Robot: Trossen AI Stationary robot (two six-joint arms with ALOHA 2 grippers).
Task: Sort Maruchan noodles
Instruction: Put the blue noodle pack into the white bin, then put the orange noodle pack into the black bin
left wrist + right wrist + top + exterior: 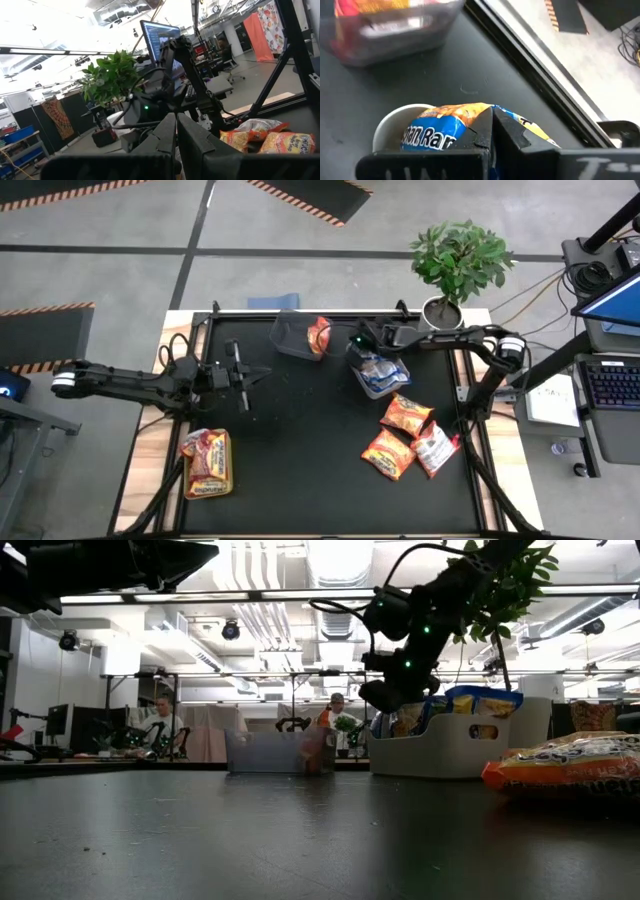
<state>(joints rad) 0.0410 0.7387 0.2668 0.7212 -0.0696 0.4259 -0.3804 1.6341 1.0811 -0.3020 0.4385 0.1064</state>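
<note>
Right hand (pixel 356 343) closed, empty, hovering above blue-and-yellow noodle packet (pixel 381 371) in white bin (pixel 366 386). Left hand (pixel 262 373) closed, empty, above bare counter (pixel 300 440).

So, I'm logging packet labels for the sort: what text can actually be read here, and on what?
"Ran", cut off: blue-and-yellow packet in the white bin, right wrist view.
Orange packets: print too small to read.
Packets at front left: print too small to read.
Laptop screen: blurred, unreadable.

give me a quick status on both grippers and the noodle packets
Left gripper shut, empty, mid-table. Right gripper shut, over white bin holding blue-and-yellow packets. Orange packets loose, right side. Nothing in the way.
</note>
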